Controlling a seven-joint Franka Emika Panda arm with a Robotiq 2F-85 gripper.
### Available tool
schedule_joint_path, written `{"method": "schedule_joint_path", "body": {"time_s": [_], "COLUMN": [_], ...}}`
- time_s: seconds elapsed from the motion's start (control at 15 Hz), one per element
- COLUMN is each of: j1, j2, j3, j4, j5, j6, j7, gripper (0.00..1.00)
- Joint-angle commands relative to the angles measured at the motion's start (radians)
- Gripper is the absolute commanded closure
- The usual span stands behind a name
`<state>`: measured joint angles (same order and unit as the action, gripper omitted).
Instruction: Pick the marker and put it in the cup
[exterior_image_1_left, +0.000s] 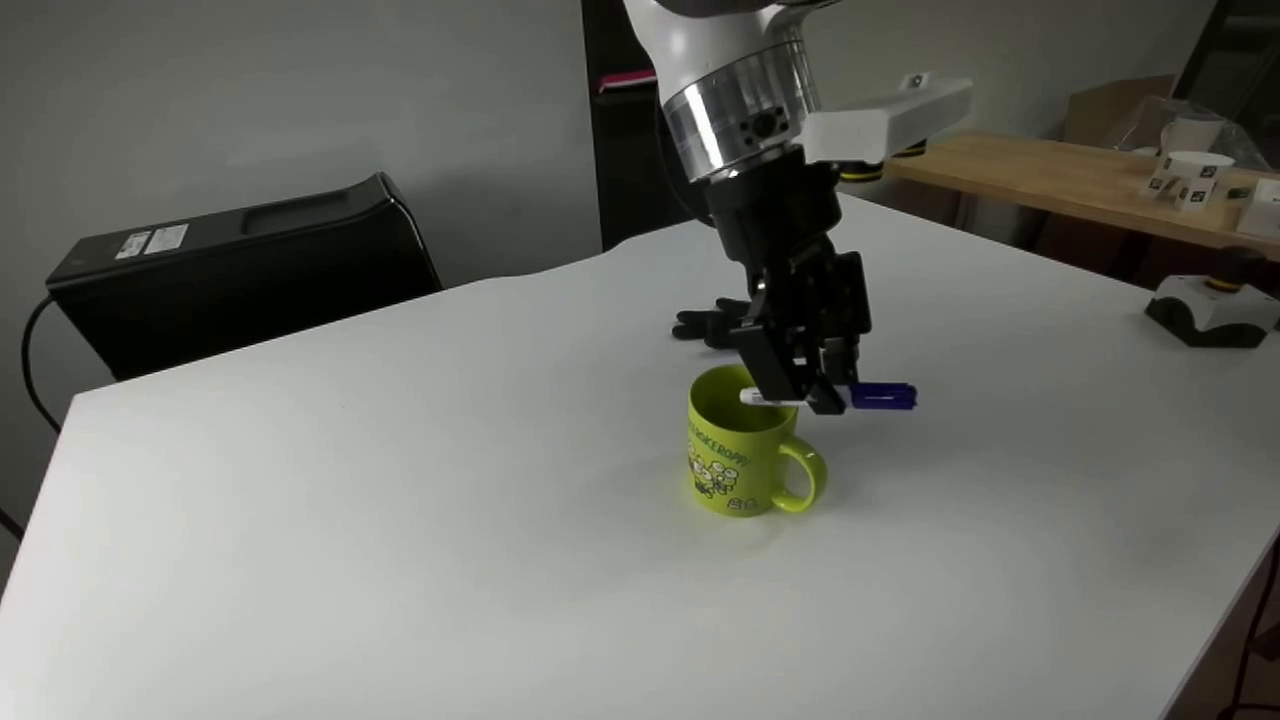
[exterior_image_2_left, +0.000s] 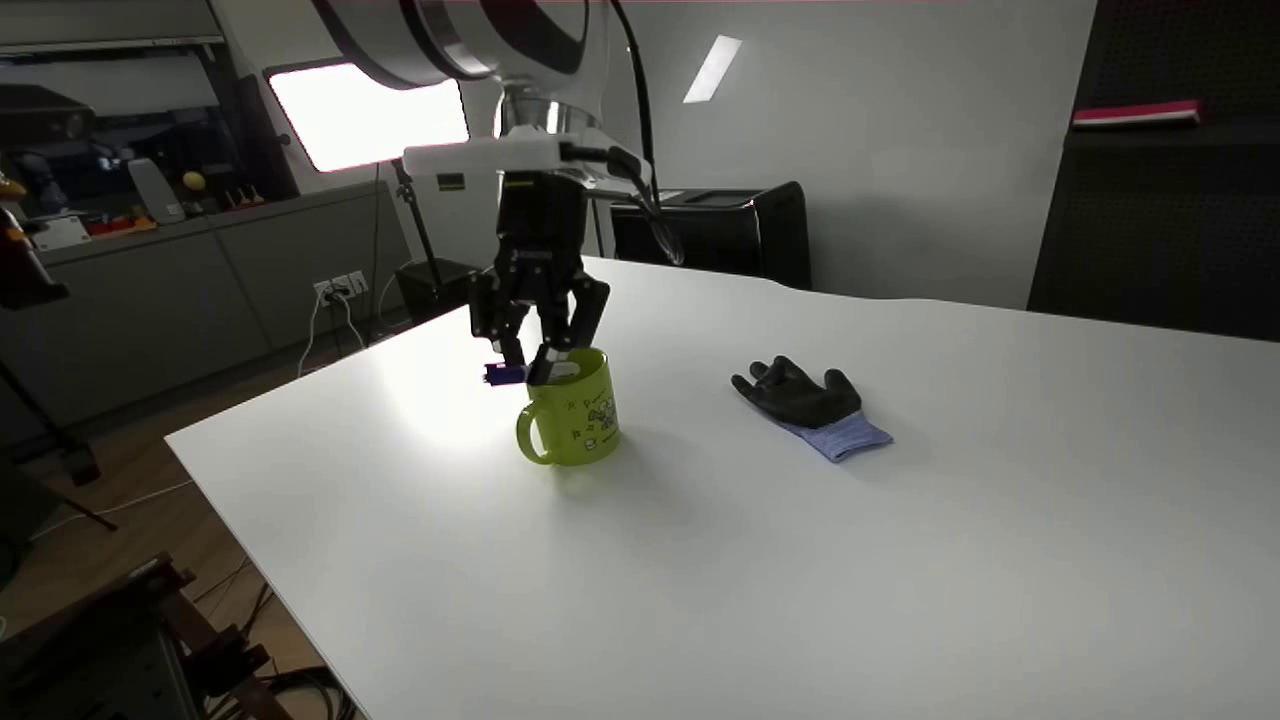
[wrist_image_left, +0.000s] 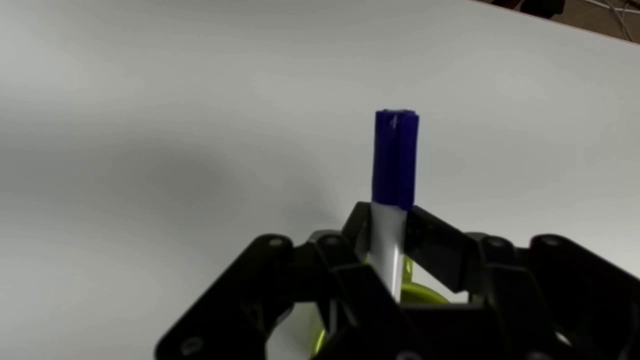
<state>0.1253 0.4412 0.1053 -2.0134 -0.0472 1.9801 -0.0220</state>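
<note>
A: Begin at the far left. What do you have?

B: In an exterior view, a black case (exterior_image_1_left: 250, 270) with pale labels on top, beyond the back edge of the white desk (exterior_image_1_left: 330, 540).

A: Moving right along the desk?

B: A dark glove (exterior_image_1_left: 708, 326), lying behind the mug and partly hidden by the arm. It shows in both exterior views; only where it lies uncovered can you see the blue cuff (exterior_image_2_left: 845, 437).

A: Then the cup?

B: Yes, the lime-green cup (exterior_image_1_left: 745, 470), upright on the desk, dark lettering and little cartoon figures on its side. From here the handle (exterior_image_1_left: 818, 475) faces right.

A: And the marker?

B: Up at the cup's mouth. The marker (wrist_image_left: 391, 212) is held roughly level, white end over the opening, the blue-purple cap (exterior_image_1_left: 883, 396) sticking out to the right, past the rim on the handle side.

A: Is the white end below the rim?

B: I can't tell, nor whether it touches the cup.

A: What about the fingers?

B: The fingers (wrist_image_left: 440, 250) are pinching the marker's white barrel from both sides, near the cap. The wrist view shows that plainly.

A: Anything further right?

B: A wooden bench (exterior_image_1_left: 1040, 170) in the background, carrying a white tub (exterior_image_1_left: 1195, 172) with dark squares, and, at the desk's right side, a small white-and-black box (exterior_image_1_left: 1205, 310) topped by a dark knob.
</note>
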Motion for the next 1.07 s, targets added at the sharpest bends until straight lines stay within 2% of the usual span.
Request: {"method": "schedule_joint_path", "body": {"time_s": [0.0, 0.6, 1.0], "j1": [-0.008, -0.028, -0.033], "j2": [0.049, 0.177, 0.216], "j3": [-0.001, 0.008, 0.005], "j4": [0.078, 0.219, 0.272], "j5": [0.029, 0.159, 0.202], "j6": [-0.040, -0.149, -0.206], "j7": [-0.001, -0.004, 0.007], "gripper": [0.94, 0.94, 0.94]}}
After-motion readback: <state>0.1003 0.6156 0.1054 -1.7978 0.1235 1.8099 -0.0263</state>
